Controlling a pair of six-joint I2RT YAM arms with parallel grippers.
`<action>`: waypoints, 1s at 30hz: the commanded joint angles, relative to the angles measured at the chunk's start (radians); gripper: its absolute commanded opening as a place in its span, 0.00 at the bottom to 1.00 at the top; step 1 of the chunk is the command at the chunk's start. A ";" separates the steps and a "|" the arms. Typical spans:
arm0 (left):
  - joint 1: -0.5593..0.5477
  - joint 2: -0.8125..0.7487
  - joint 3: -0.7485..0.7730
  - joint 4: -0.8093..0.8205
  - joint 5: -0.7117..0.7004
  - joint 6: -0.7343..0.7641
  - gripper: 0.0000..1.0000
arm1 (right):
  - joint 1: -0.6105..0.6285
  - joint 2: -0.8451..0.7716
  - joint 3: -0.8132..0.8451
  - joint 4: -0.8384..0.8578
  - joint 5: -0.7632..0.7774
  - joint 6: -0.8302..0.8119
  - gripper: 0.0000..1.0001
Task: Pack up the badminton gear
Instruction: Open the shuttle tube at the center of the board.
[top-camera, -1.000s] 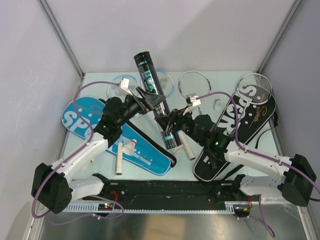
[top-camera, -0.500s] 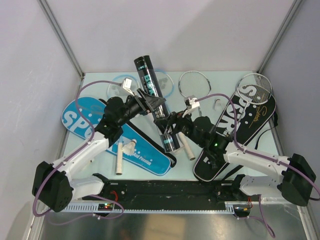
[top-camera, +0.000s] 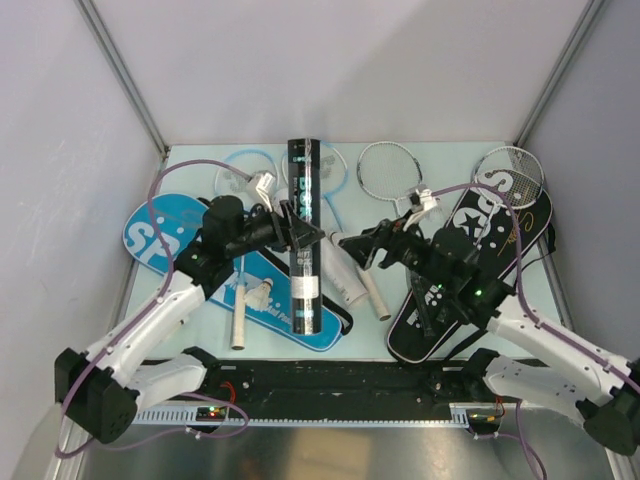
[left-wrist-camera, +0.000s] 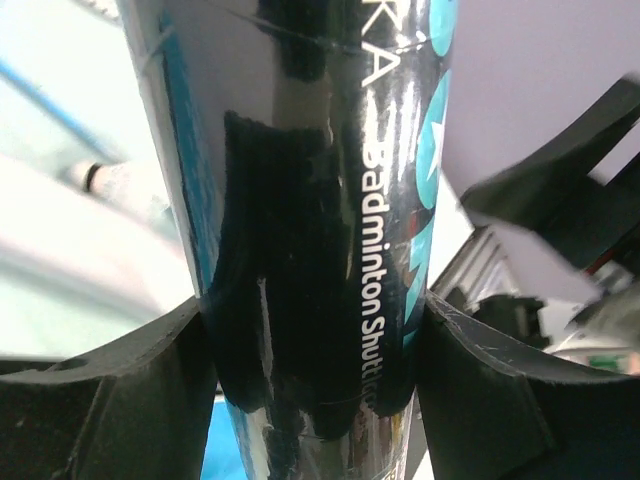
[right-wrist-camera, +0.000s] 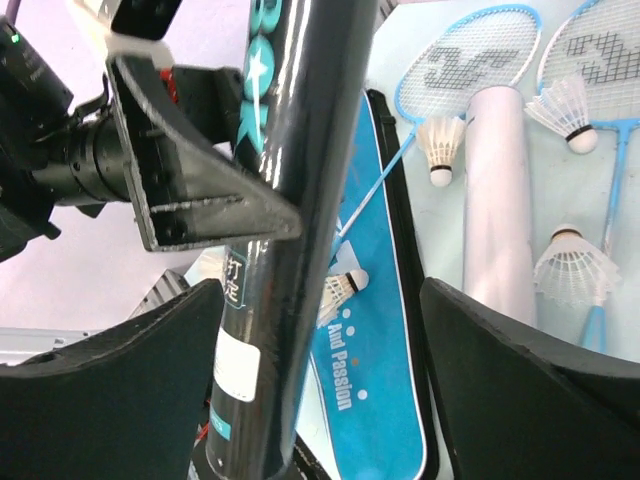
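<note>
Likely lab booth (plain white panels (top-camera: 350, 70))

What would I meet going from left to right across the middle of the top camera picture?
blue racket cover → black tube, held in the left gripper → white tube → black racket cover

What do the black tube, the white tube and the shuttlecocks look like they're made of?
The black tube: glossy, probably laminated card or plastic; sharp reflections streak its printed side. The white tube: dull, likely cardboard or plastic; only soft shading. The shuttlecocks: white feather-like skirts with visible vanes, rounded base, probably cork.
</note>
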 joint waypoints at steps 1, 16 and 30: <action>0.007 -0.094 0.065 -0.295 -0.047 0.256 0.59 | -0.122 -0.051 0.094 -0.102 -0.189 0.016 0.80; -0.294 -0.101 0.096 -0.487 -0.281 0.556 0.61 | -0.482 0.138 0.461 -0.261 -0.718 0.047 0.48; -0.352 -0.112 0.097 -0.512 -0.299 0.646 0.62 | -0.481 0.260 0.474 -0.251 -0.936 0.051 0.45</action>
